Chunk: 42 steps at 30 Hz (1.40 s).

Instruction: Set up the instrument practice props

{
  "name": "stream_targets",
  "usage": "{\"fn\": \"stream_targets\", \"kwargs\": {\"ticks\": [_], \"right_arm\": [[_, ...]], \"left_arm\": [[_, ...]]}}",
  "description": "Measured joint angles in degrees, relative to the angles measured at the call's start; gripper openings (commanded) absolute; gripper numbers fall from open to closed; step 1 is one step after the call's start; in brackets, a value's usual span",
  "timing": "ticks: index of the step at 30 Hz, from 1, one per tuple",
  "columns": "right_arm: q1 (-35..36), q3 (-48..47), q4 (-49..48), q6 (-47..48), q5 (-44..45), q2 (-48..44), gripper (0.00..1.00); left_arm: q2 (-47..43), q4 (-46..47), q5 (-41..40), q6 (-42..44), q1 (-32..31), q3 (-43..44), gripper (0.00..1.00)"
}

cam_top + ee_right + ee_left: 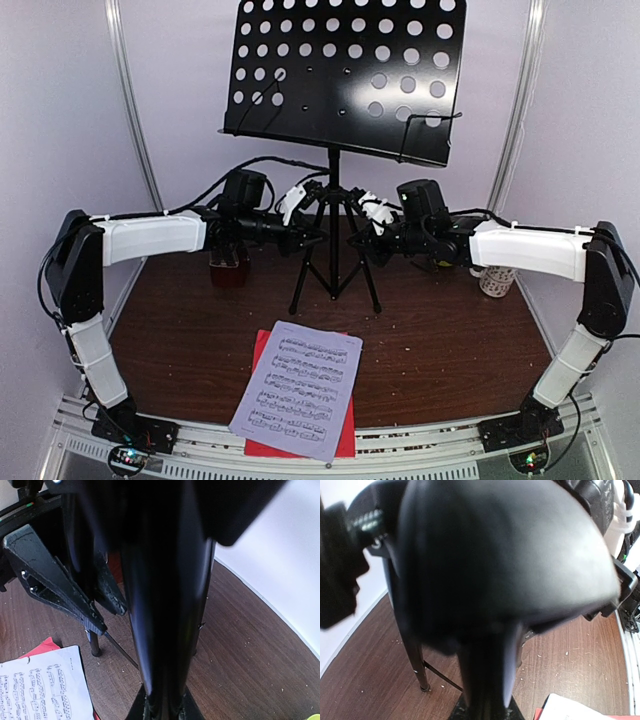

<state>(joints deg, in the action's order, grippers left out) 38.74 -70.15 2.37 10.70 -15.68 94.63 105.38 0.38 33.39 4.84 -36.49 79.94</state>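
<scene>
The black music stand [350, 75] is upright on its tripod at the back centre of the table, its perforated desk empty. My left gripper [312, 232] and right gripper [358, 238] are shut on its tripod legs, one on either side of the pole. One leg runs down the left wrist view between my jaws [487, 700]. Another leg runs down the right wrist view [165, 605] into that gripper [167, 702]. The white music sheet [298, 388] lies on the red sheet [262, 350] at the near edge. The metronome [228, 265] is half hidden behind my left arm.
A spotted white mug [496, 280] stands at the right behind my right forearm. A sliver of the green bowl [315, 717] shows at the corner of the right wrist view. The tripod legs [300, 290] spread over the brown table [450, 340]. White walls close in on both sides.
</scene>
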Motion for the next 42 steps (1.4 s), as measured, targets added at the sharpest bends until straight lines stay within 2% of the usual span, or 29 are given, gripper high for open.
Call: {"fn": "stream_targets", "kwargs": {"ticks": [2, 6, 11, 13, 22, 24, 26, 29, 30, 32, 42], "right_arm": [[0.02, -0.13, 0.09, -0.17, 0.09, 0.09, 0.03], [0.02, -0.70, 0.96, -0.42, 0.04, 0.24, 0.25], [-0.26, -0.70, 4.07, -0.55, -0.52, 0.24, 0.60], [-0.39, -0.07, 4.81, -0.46, -0.81, -0.02, 0.67], [-0.74, 7.89, 4.79, -0.35, -1.25, -5.16, 0.72], [-0.79, 7.96, 4.31, -0.61, -1.31, -4.72, 0.81], [-0.81, 7.96, 2.82, -1.33, -1.44, -4.11, 0.83], [-0.81, 7.96, -0.55, -2.05, -1.68, -2.40, 0.82], [-0.81, 7.96, -1.70, -2.14, -1.77, -1.66, 0.81], [-0.81, 7.93, -4.07, -2.19, -2.01, 0.22, 0.80], [-2.03, 4.09, -8.66, -1.81, -3.39, 8.74, 0.73]], "left_arm": [[0.00, -0.20, -0.48, -0.63, 0.02, 0.00, 0.24], [-0.02, -0.48, -1.44, -1.66, 0.17, 0.00, 0.32], [-0.02, -0.79, -3.56, -3.08, 1.53, -0.61, 0.45], [-0.22, -1.20, -5.11, -3.26, 2.95, -2.27, 0.49], [-2.23, -1.75, -6.49, -2.75, 4.90, -9.68, 0.53], [-2.36, -1.68, -6.64, -2.56, 4.90, -10.54, 0.54], [-2.36, -1.64, -6.69, -2.29, 4.90, -10.86, 0.55], [-2.36, -1.09, -6.71, -2.08, 4.90, -11.06, 0.56], [-2.36, -0.52, -6.73, -2.05, 4.90, -11.26, 0.63], [-2.36, 0.61, -6.80, -1.92, 4.90, -11.93, 0.66], [-2.32, 4.33, -6.95, -3.37, 4.90, -15.15, 0.62]]}}
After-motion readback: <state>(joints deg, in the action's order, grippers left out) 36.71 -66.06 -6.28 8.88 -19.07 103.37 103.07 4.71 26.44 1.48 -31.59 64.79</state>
